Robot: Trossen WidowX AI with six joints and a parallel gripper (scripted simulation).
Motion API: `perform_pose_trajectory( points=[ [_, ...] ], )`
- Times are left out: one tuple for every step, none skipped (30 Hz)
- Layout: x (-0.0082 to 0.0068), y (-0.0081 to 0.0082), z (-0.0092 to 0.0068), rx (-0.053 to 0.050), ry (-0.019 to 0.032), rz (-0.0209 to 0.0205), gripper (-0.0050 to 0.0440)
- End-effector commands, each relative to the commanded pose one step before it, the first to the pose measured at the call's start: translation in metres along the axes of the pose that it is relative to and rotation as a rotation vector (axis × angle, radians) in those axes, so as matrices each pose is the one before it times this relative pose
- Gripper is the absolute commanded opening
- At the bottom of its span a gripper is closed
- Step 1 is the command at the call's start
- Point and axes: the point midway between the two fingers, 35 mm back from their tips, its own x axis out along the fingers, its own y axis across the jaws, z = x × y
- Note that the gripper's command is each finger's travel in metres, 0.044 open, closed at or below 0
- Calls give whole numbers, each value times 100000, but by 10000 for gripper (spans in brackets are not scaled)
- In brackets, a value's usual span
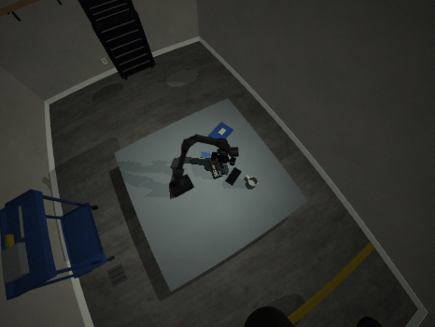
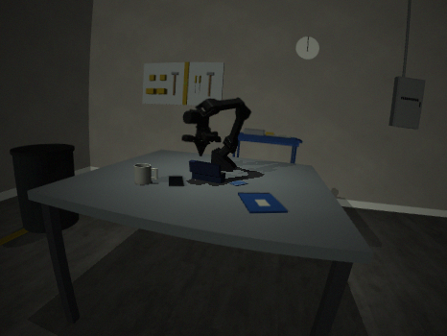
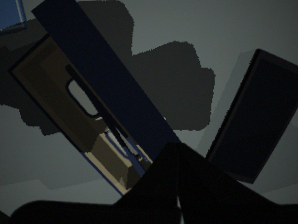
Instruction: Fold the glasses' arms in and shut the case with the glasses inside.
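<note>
My tool [image 3: 179, 200] is pinched shut on nothing, above the case [image 3: 95, 107]; the glasses [image 3: 107, 122] lie inside (arms look folded), lid half raised, closing and retreat left.

Legible text: none in any view.
The tool poster [image 2: 183, 89] on the back wall, at about 11 o'clock from the arm in the exterior view, shows only tool pictures. The wall clock [image 2: 307, 47], at about 1 o'clock, is too small to read numerals. The blue book [image 2: 262, 202] carries a pale blank patch. The grey wall box [image 2: 407, 102] has dark marks, too small to read.
</note>
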Motion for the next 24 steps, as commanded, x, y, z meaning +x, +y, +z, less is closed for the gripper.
perform_pose_trajectory(
  points=[
    [477, -225, 359, 11134, 399, 1352, 0],
    [12, -50, 127, 3480, -1, 2, 0],
    [13, -45, 129, 3480, -1, 2, 0],
    [13, -40, 130, 3480, -1, 3, 0],
    [14, -35, 131, 3480, -1, 3, 0],
    [14, -29, 132, 3480, -1, 3, 0],
    [15, -24, 133, 3480, -1, 4, 0],
    [15, -19, 133, 3480, -1, 4, 0],
    [16, -14, 134, 3480, -1, 5, 0],
    [17, -9, 134, 3480, 0, 5, 0],
    [17, -3, 134, 3477, 0, 5, 0],
    [16, 3, 133, 3479, -6, 20, 0],
    [17, 9, 132, 3480, -6, 22, 0],
    [17, 14, 131, 3480, -6, 23, 0],
    [18, 19, 130, 3480, -5, 24, 0],
    [0, 0, 0, 0, 0, 0, 0],
    [0, 0, 0, 0, 0, 0, 0],
    [18, 24, 129, 3480, -4, 24, 0],
    [19, 29, 128, 3480, -3, 24, 0],
    [19, 34, 126, 3480, -2, 25, 0],
    [20, 39, 125, 3480, -1, 25, 0],
    [20, 43, 123, 3480, 0, 26, 0],
    [21, 48, 121, 3480, 1, 26, 0],
    [21, 52, 118, 3480, 2, 26, 0]
  ],
)
